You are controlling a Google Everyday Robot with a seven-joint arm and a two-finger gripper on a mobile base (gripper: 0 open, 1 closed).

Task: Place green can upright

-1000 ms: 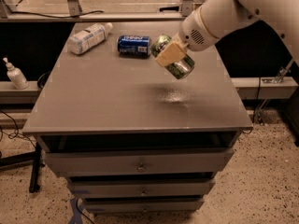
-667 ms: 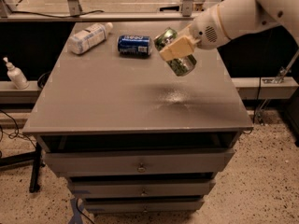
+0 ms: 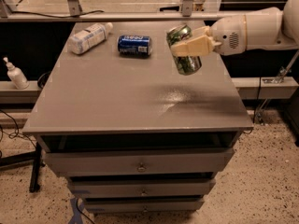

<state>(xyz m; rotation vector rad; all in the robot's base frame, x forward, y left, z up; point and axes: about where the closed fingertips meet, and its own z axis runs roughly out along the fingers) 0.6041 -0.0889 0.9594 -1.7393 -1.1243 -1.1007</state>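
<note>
The green can (image 3: pixel 185 50) is a light-green metallic can with dark markings. It is held nearly upright, slightly tilted, in the air above the right side of the grey table (image 3: pixel 117 101). My gripper (image 3: pixel 189 45) reaches in from the right on a white arm and is shut on the can's middle, with a cream finger (image 3: pixel 192 47) across its front. The can's bottom hangs clear of the tabletop.
A dark-blue can (image 3: pixel 134 45) lies on its side at the back middle of the table. A white-labelled plastic bottle (image 3: pixel 88 37) lies at the back left. A white dispenser bottle (image 3: pixel 14 73) stands on a shelf to the left. Drawers sit below the tabletop.
The arm has swung and drawn back to the right, now reaching in level. The green can has turned from a strong tilt to nearly upright, staying at about the same place above the table.
</note>
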